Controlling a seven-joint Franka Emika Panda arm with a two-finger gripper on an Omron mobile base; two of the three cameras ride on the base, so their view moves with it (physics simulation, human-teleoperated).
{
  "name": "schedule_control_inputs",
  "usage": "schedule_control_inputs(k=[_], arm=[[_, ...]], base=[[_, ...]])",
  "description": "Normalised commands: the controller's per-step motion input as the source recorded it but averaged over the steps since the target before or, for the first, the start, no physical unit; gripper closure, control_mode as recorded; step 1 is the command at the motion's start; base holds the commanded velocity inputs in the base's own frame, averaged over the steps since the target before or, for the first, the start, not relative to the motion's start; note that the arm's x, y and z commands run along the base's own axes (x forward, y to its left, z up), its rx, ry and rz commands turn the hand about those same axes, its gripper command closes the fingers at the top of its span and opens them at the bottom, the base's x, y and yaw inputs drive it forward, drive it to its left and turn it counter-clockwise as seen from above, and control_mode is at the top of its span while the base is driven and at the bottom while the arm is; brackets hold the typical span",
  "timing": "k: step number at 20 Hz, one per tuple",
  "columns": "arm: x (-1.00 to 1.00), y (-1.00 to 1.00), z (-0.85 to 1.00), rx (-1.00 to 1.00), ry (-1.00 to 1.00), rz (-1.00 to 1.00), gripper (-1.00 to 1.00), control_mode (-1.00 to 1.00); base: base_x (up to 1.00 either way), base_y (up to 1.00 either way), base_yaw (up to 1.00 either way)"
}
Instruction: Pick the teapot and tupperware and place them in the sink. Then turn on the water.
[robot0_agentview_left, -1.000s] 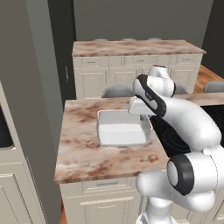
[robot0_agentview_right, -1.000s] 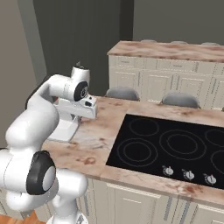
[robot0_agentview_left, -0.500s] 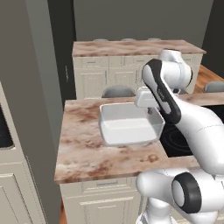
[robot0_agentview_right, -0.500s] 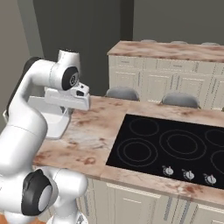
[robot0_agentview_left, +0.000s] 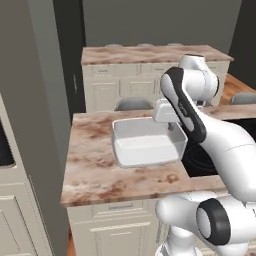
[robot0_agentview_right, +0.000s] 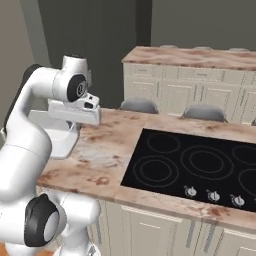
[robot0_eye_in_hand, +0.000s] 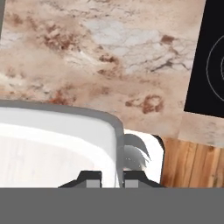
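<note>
**Container lifted clear of the counter, pinched by its wall**

One arm (robot0_agentview_left: 200, 125), one tupperware (robot0_agentview_left: 145, 142), one cooktop (robot0_agentview_right: 200, 162), two marble counters and several grey stools: that is the count. The teapot and the sink are not to be made out from these angles.

The near counter (robot0_agentview_left: 95, 165) is brown-veined marble over cream cabinet fronts, with the black cooktop set into it at 3 o'clock of the tupperware in the left base view. Five ringed burners and three small knobs (robot0_agentview_right: 212, 195) show on the cooktop in the right base view. A second counter (robot0_agentview_left: 145, 54) stands behind, at 12 o'clock, with the stools (robot0_agentview_right: 139, 105) between the two. A tall grey panel rises at 9 o'clock in the left base view, and wood floor shows in the hand view.

The tupperware is white, shallow and rectangular, and hangs above the near counter, well off its top. The gripper (robot0_eye_in_hand: 111, 177) has its jaws nearly together, pinching the container's side wall near a rounded corner, one finger (robot0_eye_in_hand: 89, 177) inside and one outside.

Against half a second ago, the tupperware sits higher above the marble, and the arm's upper joint is raised further.
</note>
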Motion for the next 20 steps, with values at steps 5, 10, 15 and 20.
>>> schedule_control_inputs(k=[5,10,15,20], arm=[[0.0,0.0,0.0,0.0,0.0,0.0,1.0,1.0],[0.0,0.0,0.0,0.0,0.0,0.0,1.0,1.0],[0.0,0.0,0.0,0.0,0.0,0.0,1.0,1.0],[0.0,0.0,0.0,0.0,0.0,0.0,1.0,1.0]], base=[[-0.73,-0.67,-0.43],[-0.16,-0.42,-0.68],[0.18,-0.09,-0.83],[0.33,-0.07,-0.6]])
